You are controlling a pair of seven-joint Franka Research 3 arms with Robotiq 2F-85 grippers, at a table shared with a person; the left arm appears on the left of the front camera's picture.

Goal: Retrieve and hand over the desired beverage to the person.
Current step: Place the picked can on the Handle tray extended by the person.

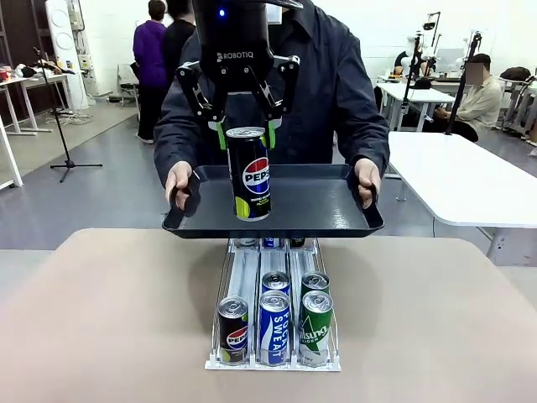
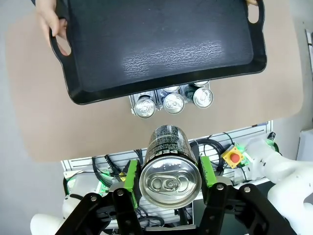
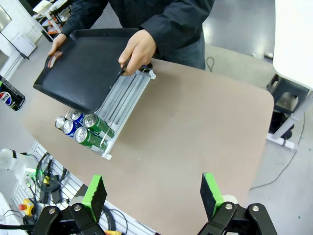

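My left gripper (image 1: 246, 134) is shut on a black Pepsi can (image 1: 249, 176), held upright in the air by its top. In the left wrist view the Pepsi can (image 2: 169, 178) sits between the green pads (image 2: 131, 178), on my side of the tray and not touching it. The person (image 1: 336, 84) in a dark jacket stands at the far side. Both hands (image 1: 178, 181) hold a black tray (image 1: 319, 225) level over the far end of the can rack (image 1: 248, 277). My right gripper (image 3: 153, 196) hangs open high over the table with nothing in it.
The white rack's front row holds a black Pepsi can (image 1: 233, 329), a blue Pocari Sweat can (image 1: 274, 327) and a green Chilsung Cider can (image 1: 315, 329), with more behind. The brown table (image 1: 436, 319) is bare on both sides. White tables (image 1: 470, 180) stand at the right.
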